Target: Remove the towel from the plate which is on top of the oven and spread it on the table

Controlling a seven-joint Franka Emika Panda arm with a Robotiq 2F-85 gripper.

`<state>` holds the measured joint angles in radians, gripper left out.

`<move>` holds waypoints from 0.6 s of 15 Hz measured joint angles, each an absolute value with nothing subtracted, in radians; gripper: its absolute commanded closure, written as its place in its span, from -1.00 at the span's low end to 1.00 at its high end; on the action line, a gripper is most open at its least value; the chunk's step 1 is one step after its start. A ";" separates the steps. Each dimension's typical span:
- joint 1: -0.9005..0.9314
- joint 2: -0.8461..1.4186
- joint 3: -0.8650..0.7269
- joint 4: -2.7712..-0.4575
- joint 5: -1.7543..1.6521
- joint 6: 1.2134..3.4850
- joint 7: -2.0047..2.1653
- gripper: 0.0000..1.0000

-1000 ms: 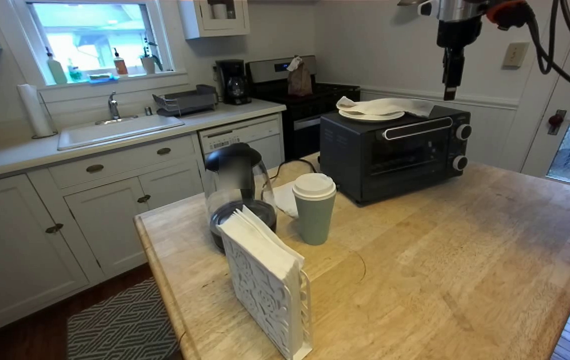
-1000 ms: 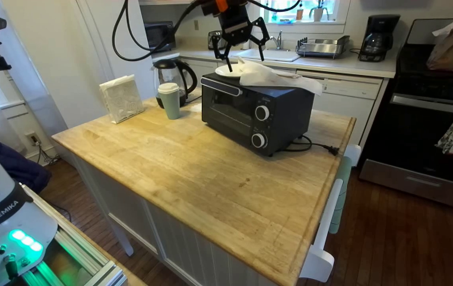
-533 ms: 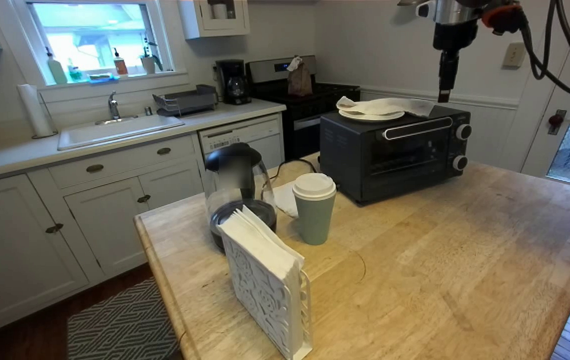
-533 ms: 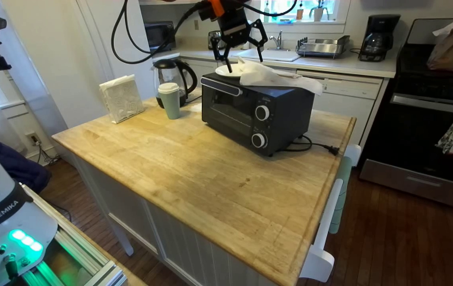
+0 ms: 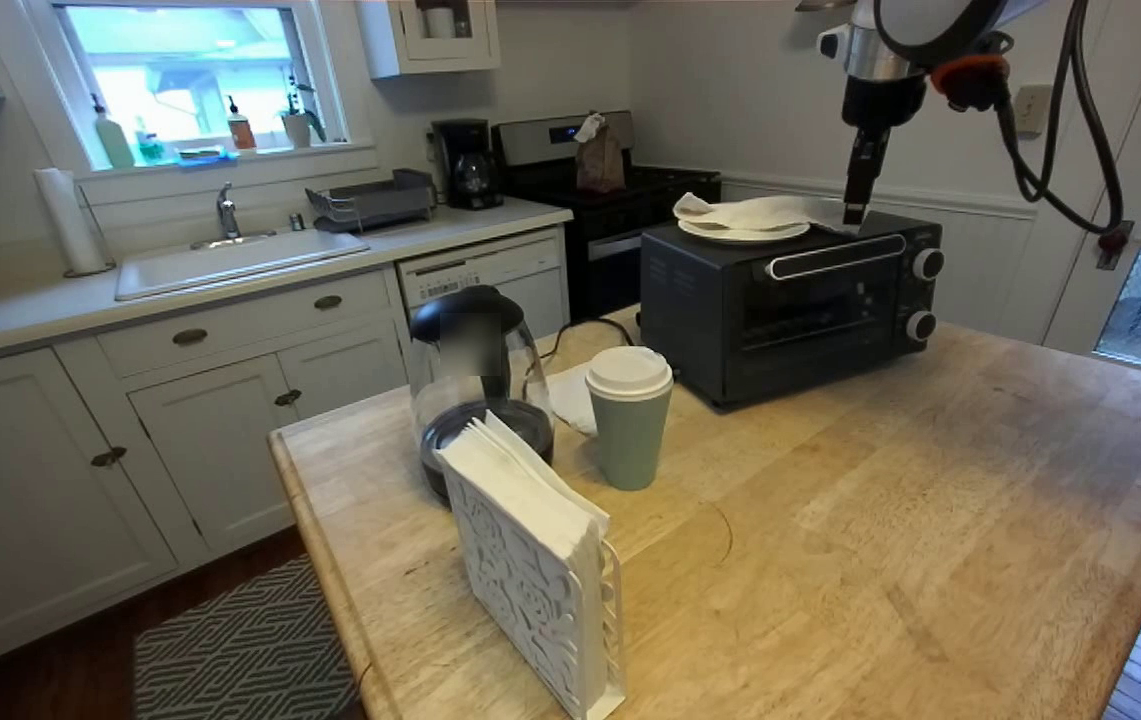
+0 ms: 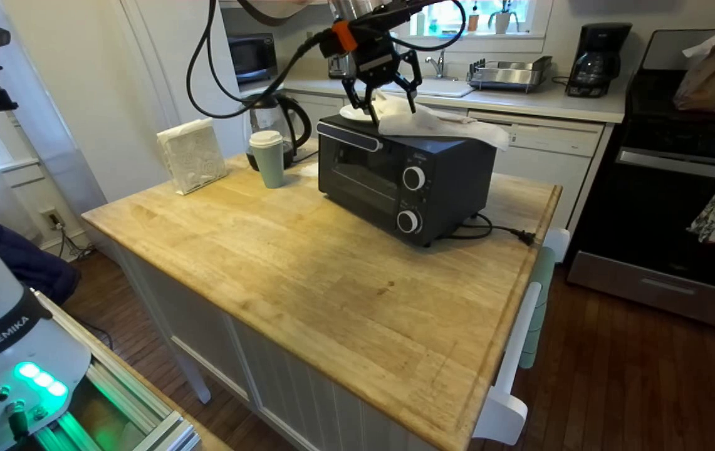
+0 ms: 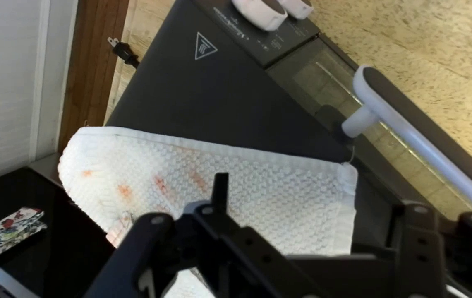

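In an exterior view, a napkin holder (image 5: 520,590) stood nearest on the butcher-block table (image 5: 830,540), then a lidded green cup (image 5: 630,440), then the toaster oven (image 5: 685,310). The Robotiq gripper (image 6: 393,113) hung, jaws spread, at the waffle-weave towel (image 7: 293,198), contact unclear; the towel lay on the oven, partly across the white plate (image 5: 742,237).

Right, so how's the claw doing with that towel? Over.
Gripper open at the towel, nothing held. Cloth lies across plate and oven. Door handle close by, could snag.
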<state>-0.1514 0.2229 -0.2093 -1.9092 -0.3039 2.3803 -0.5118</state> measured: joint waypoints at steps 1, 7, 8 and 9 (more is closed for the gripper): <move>-0.151 0.226 -0.204 -1.909 -0.304 2.383 -0.508 -0.68; -0.152 0.230 -0.182 -1.909 -0.298 2.387 -0.504 -0.50; -0.153 0.232 -0.182 -1.909 -0.298 2.387 -0.504 -0.49; -0.155 0.235 -0.182 -1.909 -0.297 2.387 -0.503 -0.44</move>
